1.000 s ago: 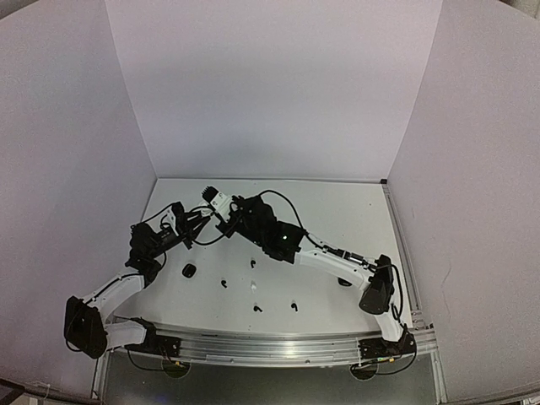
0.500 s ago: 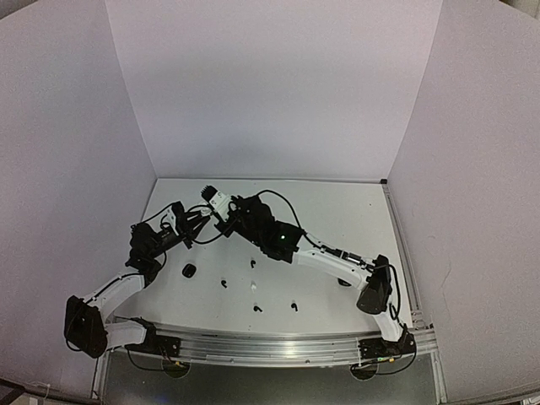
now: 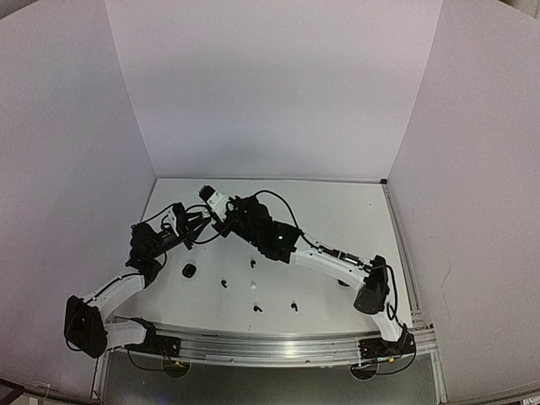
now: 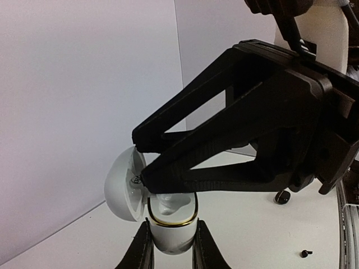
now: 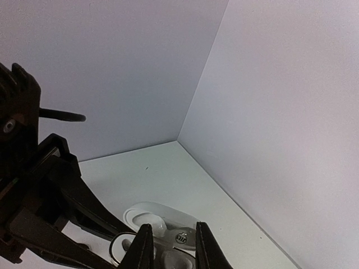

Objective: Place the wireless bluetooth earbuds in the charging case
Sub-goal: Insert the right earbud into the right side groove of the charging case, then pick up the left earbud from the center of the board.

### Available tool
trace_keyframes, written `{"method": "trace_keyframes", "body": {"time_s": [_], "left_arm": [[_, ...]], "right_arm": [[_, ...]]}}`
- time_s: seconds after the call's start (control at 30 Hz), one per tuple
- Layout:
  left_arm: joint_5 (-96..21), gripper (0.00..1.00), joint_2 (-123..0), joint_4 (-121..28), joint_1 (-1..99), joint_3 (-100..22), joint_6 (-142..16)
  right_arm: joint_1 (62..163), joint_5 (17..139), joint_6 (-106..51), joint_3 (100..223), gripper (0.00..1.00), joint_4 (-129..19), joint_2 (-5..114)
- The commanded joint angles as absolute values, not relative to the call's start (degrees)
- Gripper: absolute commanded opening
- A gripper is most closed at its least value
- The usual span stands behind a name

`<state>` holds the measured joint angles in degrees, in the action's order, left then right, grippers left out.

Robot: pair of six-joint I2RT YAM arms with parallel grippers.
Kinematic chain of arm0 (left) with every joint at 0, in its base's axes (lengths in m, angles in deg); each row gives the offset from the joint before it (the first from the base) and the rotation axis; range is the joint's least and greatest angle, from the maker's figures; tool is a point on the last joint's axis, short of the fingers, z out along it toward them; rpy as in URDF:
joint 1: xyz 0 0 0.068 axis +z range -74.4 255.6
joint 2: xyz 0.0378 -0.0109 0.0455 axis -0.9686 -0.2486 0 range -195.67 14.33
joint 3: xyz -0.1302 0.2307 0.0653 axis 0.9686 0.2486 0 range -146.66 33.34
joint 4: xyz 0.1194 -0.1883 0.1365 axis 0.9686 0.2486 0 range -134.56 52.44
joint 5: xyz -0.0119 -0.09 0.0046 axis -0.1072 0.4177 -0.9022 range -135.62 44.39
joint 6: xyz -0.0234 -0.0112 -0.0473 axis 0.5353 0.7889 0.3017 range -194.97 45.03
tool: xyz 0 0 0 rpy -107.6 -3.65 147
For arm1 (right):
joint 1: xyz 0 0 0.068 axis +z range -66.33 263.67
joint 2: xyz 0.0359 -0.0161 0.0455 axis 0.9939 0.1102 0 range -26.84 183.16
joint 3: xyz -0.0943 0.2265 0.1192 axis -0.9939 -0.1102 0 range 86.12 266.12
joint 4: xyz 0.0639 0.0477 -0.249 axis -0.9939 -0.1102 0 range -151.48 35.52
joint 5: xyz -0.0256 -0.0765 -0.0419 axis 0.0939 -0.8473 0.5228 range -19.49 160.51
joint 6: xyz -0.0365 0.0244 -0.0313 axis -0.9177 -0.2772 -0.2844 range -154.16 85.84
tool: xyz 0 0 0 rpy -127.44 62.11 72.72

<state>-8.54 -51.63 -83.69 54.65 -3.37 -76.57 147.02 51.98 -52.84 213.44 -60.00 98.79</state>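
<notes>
My left gripper [image 4: 171, 255] is shut on an upright white charging case [image 4: 171, 235] with a gold rim, its lid [image 4: 120, 190] hinged open to the left. My right gripper [image 4: 143, 162] reaches into the case mouth from the right, its jaws nearly closed on a white earbud [image 4: 167, 205] that sits in the case's socket. In the right wrist view the white piece [image 5: 180, 239] fills the gap between the fingers, below the lid [image 5: 147, 216]. In the top view both grippers meet at the back left [image 3: 202, 224].
On the table in front lie a black case [image 3: 189, 271], black earbuds [image 3: 224, 283] [image 3: 257, 309] [image 3: 294, 305] and a white earbud [image 3: 252, 287]. A dark item [image 3: 344, 283] sits beside the right forearm. White walls enclose three sides.
The right arm has shifted slightly left and back, bringing its gripper closer onto the case. The left arm has held still.
</notes>
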Motion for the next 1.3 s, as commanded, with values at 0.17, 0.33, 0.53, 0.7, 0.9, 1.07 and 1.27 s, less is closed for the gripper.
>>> {"method": "trace_keyframes", "body": {"time_s": [0.17, 0.33, 0.53, 0.7, 0.9, 1.07, 1.27], "left_arm": [[-7.56, 0.0, -51.44, -88.62, 54.25, -4.17, -74.94], [-11.15, 0.0, -51.69, -87.24, 54.25, -4.38, -70.84], [-14.95, 0.0, -51.68, -85.75, 54.23, -4.09, -70.08], [-16.23, 0.0, -51.9, -85.34, 54.24, -3.95, -70.12], [-18.09, 0.0, -51.54, -87.3, 54.21, -2.57, -69.4], [-23.97, 0.0, -50.2, -87.58, 54.21, -0.79, -68.42], [-27.39, 0.0, -47.27, -82.66, 54.25, 0.42, -69.29]], "right_arm": [[147.4, 50.85, -52.3, 215.61, 0.22, -61.71, 99.88], [147.75, 52.15, -50.61, 217.7, 0.29, -62.12, 98.92], [147.92, 57.23, -45.73, 218.89, 0.4, -62.21, 95.49], [147.93, 58.26, -40.92, 219.13, 0.47, -62.21, 92.79], [147.89, 54.0, -32.45, 214.87, 0.56, -63.56, 88.21], [146.93, 40.15, -21.35, 215.85, 0.63, -84.64, 87.2], [144.04, 42.01, -2.65, 214.41, 0.76, -109.14, 89.88]]}}
